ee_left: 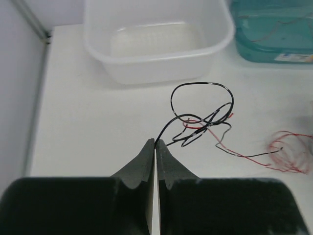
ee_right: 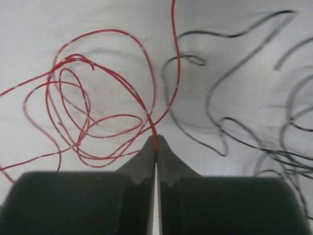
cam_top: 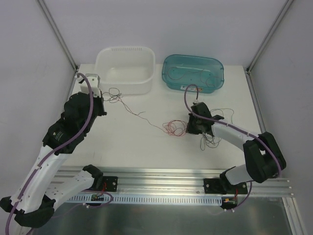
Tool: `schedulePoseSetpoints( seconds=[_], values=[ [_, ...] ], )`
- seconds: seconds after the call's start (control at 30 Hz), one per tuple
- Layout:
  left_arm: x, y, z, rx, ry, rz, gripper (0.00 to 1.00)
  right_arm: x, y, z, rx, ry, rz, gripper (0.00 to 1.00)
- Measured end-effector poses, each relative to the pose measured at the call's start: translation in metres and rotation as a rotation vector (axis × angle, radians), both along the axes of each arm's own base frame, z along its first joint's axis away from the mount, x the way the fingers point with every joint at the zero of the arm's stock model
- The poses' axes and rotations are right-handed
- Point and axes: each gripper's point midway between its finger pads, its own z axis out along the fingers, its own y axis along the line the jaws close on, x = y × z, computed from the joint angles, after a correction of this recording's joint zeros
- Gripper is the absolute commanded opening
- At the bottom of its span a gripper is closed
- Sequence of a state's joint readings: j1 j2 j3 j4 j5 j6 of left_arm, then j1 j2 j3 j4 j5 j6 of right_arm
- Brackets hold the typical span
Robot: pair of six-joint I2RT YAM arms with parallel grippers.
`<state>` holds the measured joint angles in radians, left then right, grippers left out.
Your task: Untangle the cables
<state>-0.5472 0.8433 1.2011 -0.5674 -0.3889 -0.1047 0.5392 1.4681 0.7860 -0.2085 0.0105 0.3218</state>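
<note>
Wrist views reveal left fingers point(ee_left: 144, 161) pinching black cable point(ee_left: 195, 83), right fingers point(ee_right: 144, 159) red cable point(ee_right: 173, 24)

A robotics lab: white table point(cam_top: 142, 147), aluminium frame posts point(cam_top: 56, 32), two arms point(cam_top: 63, 132) bolted to a rail point(cam_top: 166, 177).

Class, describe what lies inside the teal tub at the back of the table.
The teal tub holds a few thin curly cables on its floor. From above nothing covers them.
</note>
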Motion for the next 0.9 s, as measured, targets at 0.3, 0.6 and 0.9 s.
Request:
schedulePoseSetpoints(
  seconds=[0.3,0.6,0.9],
  values=[
    [-0.006,0.146,-0.033,0.366,0.162,0.620,0.00,0.003,-0.076,0.018,-0.037,-0.038,-0.196,0.01],
    [-0.001,0.111,-0.070,0.152,0.280,0.417,0.00,-0.005,-0.053,0.033,0.026,-0.060,-0.048,0.42],
    [-0.010,0.019,-0.096,-0.165,0.381,0.012,0.00,-0.026,0.027,0.122,0.113,-0.284,0.301,0.57]
  ],
)
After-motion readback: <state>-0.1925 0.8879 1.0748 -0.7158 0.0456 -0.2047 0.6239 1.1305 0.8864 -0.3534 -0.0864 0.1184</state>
